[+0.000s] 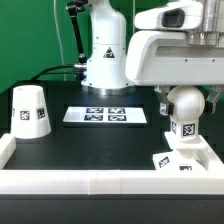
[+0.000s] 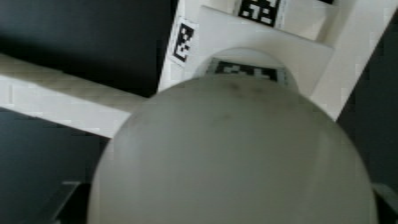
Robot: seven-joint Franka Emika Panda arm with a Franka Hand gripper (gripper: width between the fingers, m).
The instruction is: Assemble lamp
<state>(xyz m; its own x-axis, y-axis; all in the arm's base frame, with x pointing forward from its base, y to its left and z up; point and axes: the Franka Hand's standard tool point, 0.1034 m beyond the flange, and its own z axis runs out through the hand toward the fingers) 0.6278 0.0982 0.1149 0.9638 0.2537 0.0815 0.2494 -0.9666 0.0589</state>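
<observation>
The gripper clamps the bulb, neck pointing down. The base lies just below the gripper; the shade stands well apart.

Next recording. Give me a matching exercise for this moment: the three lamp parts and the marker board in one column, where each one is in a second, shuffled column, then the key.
Things
1. shade
2. bulb
3. base
4. marker board

Places
A. lying flat on the table, middle of the exterior view
B. upright under the gripper, at the exterior view's right
C. standing alone at the exterior view's left
D. near the front edge at the exterior view's right, closer to the camera than the bulb

Pairs: 1-C, 2-B, 3-D, 4-A
</observation>
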